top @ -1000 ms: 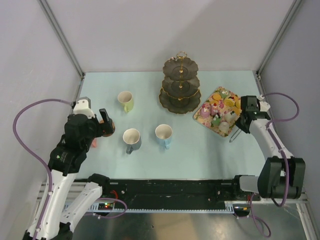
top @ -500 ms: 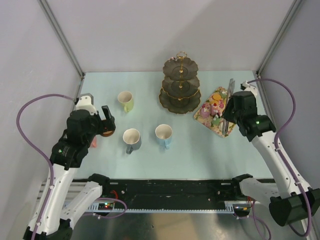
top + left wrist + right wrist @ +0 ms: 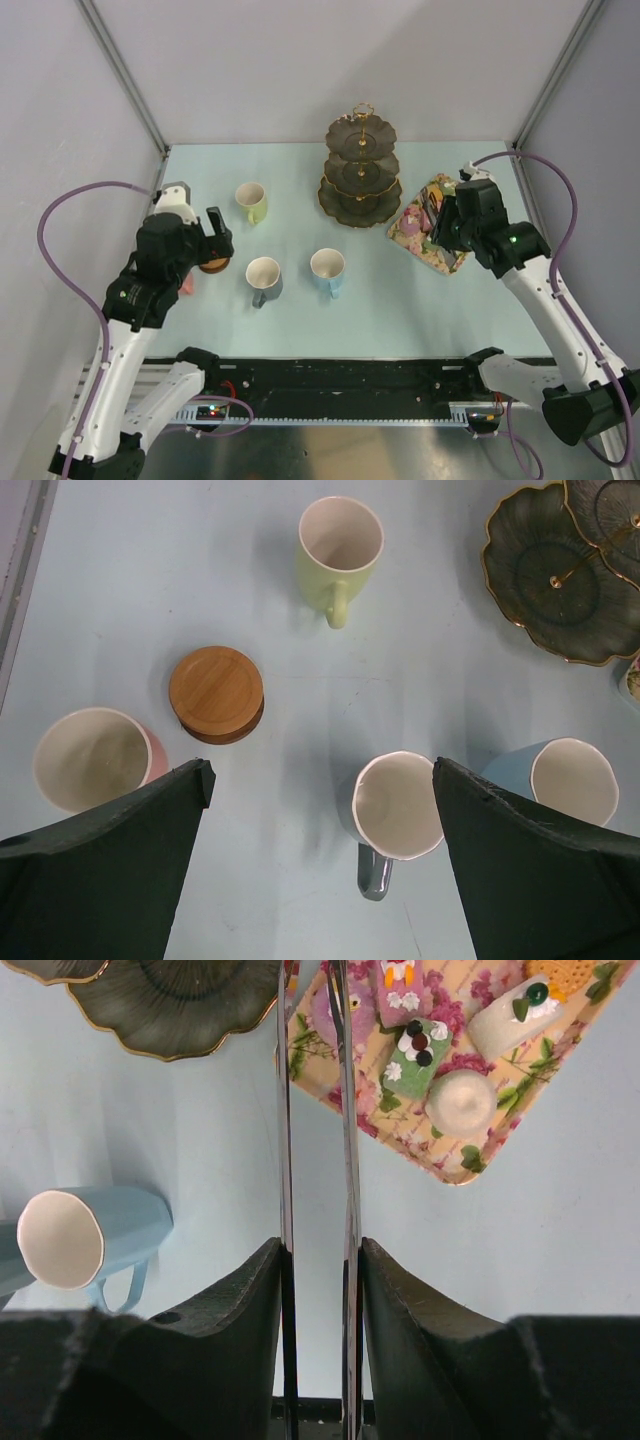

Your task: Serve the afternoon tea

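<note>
My left gripper [image 3: 214, 238] [image 3: 322, 772] is open and empty, hovering to the left of the grey mug [image 3: 264, 277] [image 3: 396, 806]. Around it stand the pink mug [image 3: 90, 759], a stack of brown coasters [image 3: 212, 265] [image 3: 216, 692], the yellow-green mug [image 3: 251, 202] [image 3: 340, 546] and the blue mug [image 3: 328, 270] [image 3: 571, 780]. The dark gold-rimmed stand [image 3: 361, 170] [image 3: 180, 1005] is empty. My right gripper [image 3: 441, 226] [image 3: 318, 1250] is shut on metal tongs [image 3: 284, 1110], whose tips reach over the small cakes [image 3: 416, 1052] on the floral tray [image 3: 425, 225] [image 3: 440, 1160].
The blue mug also shows at the left of the right wrist view [image 3: 85, 1238]. Metal frame posts [image 3: 125, 75] and grey walls close in the table on three sides. The pink mug is mostly hidden under my left arm in the top view.
My right arm has swung left and away from its base, bringing the tongs from beside the tray's near edge to over the cakes. My left gripper has moved slightly farther from the base.
</note>
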Motion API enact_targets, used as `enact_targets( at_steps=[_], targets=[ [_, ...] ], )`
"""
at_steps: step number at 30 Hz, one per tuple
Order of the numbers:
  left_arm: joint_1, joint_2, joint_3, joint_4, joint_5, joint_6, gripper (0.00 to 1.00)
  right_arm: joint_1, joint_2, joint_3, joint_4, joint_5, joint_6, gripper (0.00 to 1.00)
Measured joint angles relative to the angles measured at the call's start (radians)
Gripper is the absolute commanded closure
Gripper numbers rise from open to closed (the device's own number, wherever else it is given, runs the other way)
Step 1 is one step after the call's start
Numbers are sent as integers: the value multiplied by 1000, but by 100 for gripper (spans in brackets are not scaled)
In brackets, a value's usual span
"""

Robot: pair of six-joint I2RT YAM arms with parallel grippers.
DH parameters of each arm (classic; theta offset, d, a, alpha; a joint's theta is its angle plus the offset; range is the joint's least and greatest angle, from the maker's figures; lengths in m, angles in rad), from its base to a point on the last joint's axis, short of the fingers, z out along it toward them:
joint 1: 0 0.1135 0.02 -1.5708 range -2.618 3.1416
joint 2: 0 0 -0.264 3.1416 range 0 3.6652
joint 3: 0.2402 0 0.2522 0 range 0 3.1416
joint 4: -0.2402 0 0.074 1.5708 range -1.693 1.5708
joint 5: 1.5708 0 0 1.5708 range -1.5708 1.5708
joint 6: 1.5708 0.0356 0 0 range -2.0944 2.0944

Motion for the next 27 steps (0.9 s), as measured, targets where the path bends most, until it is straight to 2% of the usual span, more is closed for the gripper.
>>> enact_targets(
  at_steps=[5,12,16,21,27],
  targets=[
    [0,-17,-2,2,-31,1,0,2,10,40,-65,6,-22,60],
    [-1,-116,-51,29,-129,2,0,6,66,70,-157,34,-56,60],
    [-1,-146,-65,47,-129,-1,0,35,84,84,-183,50,-71,60],
    [-1,-124,-65,71,-63,-53,0,165,85,102,-168,105,-92,60],
    [-2,-56,-64,114,105,-194,0,445,84,104,-69,201,-132,60]
  ],
)
